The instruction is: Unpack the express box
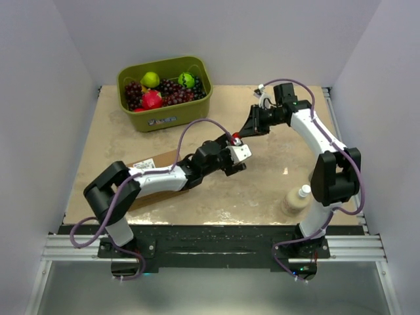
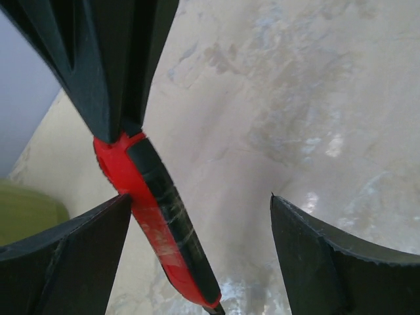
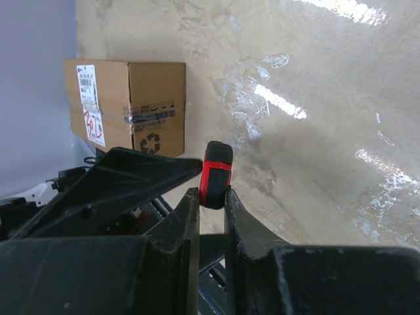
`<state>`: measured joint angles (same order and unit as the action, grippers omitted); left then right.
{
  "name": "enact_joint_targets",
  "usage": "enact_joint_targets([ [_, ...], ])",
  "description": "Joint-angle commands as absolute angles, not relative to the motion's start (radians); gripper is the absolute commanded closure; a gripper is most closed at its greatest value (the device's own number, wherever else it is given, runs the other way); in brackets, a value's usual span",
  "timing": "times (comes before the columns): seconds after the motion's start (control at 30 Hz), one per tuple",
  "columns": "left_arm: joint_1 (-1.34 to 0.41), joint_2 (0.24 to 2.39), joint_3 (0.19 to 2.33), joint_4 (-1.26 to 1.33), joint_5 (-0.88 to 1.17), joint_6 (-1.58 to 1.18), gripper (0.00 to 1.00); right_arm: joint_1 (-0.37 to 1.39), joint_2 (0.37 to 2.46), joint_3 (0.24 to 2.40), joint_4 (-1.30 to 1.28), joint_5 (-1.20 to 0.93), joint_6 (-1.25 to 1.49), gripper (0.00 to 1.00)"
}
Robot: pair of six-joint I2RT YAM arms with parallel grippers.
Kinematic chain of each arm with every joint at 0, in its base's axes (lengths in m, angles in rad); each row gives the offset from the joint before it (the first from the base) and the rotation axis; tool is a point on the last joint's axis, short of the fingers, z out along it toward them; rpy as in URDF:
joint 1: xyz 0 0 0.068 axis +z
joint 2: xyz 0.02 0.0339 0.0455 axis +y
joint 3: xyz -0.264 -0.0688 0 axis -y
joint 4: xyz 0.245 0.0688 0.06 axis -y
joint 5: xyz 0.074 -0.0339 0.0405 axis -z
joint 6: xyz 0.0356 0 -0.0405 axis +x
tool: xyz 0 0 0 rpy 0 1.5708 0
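The express box, brown cardboard with a white label, red marks and clear tape, lies closed on the table; in the top view my left arm crosses over it. My right gripper is shut on a red and black utility knife and holds it above the table's middle. My left gripper is open, its jaws standing either side of the knife's handle, the left finger close beside it. In the top view the left gripper sits just below the right gripper.
An olive-green bin of grapes and other fruit stands at the back left. A tan bottle with a white cap stands near the right arm's base. White walls close in the table on three sides.
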<state>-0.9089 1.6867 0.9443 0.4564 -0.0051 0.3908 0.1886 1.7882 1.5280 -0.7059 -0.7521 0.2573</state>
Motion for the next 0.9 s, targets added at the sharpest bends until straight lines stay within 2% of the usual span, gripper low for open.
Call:
enact_joint_targets([
  [0.0,-0.902,1.741,0.996,0.537,-0.181,0.454,0.1,0.155,1.729,1.491,-0.68,-0.819,0.348,1.0],
  [0.2,-0.893,1.723,0.98,0.526,-0.209,0.474,0.11,0.094,1.733,1.444,-0.669,-0.845,0.368,1.0],
  [0.3,-0.879,1.717,0.954,0.519,-0.186,0.492,0.15,0.091,1.729,1.431,-0.655,-0.87,0.373,1.0],
  [0.5,-0.845,1.738,0.948,0.48,-0.094,0.515,0.41,0.091,1.715,1.404,-0.644,-0.882,0.382,1.0],
  [0.6,-0.83,1.747,0.95,0.462,-0.06,0.515,0.59,0.091,1.713,1.394,-0.644,-0.879,0.383,1.0],
  [0.63,-0.825,1.747,0.951,0.456,-0.046,0.517,0.7,0.091,1.712,1.393,-0.646,-0.88,0.383,1.0],
  [0.73,-0.812,1.75,0.957,0.425,-0.035,0.515,0.95,0.091,1.71,1.387,-0.64,-0.877,0.384,1.0],
  [0.8,-0.795,1.746,0.959,0.396,-0.006,0.505,1.0,0.091,1.71,1.385,-0.632,-0.876,0.382,1.0],
  [0.87,-0.758,1.721,0.965,0.358,0.101,0.479,1.0,0.087,1.713,1.411,-0.624,-0.88,0.35,1.0],
])
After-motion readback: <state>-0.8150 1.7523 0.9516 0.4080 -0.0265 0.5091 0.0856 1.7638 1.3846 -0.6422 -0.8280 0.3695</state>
